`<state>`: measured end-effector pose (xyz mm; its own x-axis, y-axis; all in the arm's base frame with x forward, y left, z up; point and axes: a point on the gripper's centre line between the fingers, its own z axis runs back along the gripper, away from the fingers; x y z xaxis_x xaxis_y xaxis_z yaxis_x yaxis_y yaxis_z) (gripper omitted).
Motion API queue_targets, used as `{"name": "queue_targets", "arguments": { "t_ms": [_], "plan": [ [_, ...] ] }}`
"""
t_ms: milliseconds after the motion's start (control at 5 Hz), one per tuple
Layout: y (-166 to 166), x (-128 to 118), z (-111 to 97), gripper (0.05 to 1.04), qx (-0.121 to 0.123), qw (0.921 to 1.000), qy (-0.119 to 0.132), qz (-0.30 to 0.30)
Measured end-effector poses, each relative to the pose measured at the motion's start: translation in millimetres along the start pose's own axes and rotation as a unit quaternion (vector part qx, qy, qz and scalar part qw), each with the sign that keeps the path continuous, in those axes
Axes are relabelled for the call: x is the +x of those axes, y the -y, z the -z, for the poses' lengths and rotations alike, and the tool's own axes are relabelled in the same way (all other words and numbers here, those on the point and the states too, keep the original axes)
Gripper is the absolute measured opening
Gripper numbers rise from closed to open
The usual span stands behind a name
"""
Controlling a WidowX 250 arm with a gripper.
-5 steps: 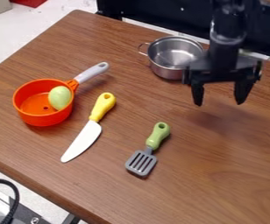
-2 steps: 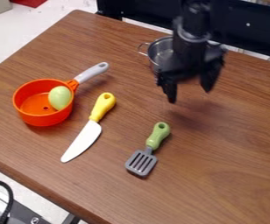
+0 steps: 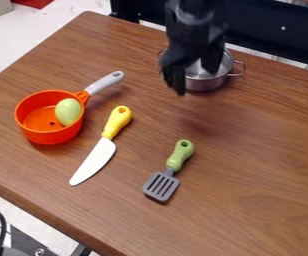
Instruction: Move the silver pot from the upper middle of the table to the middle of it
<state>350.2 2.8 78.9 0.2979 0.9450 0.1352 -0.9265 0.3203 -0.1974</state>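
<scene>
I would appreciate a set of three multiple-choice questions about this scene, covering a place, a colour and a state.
1. Where is the light green egg-shaped piece?
A) On the bare tabletop
B) Inside the orange pan
C) Under the spatula

2. What colour is the handle of the knife?
A) Yellow
B) Red
C) Blue

3. What state is the silver pot in?
A) Upside down
B) Lying on its side
C) Upright, without a lid

Right letters:
1. B: the orange wall surrounds the piece.
2. A: the grip above the white blade is plainly yellow.
3. C: its rim faces up and its shiny inside shows past the pincer.
</scene>
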Motion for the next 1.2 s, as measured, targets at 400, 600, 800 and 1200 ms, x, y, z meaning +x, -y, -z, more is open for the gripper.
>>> {"name": "queue_targets", "arguments": {
  "t_ms": [400,600,800,1200],
  "plan": [
    [11.6,28.0,9.9,0.999,-0.005,0.9947,-0.026,-0.099],
    [15.6,25.3,19.7,0.999,0.003,0.9901,-0.039,-0.135],
    [15.0,18.9,31.3,0.999,0.022,0.9888,-0.042,-0.142],
    [8.7,3.7,40.8,0.682,0.060,0.9877,-0.055,-0.133]
  ]
}}
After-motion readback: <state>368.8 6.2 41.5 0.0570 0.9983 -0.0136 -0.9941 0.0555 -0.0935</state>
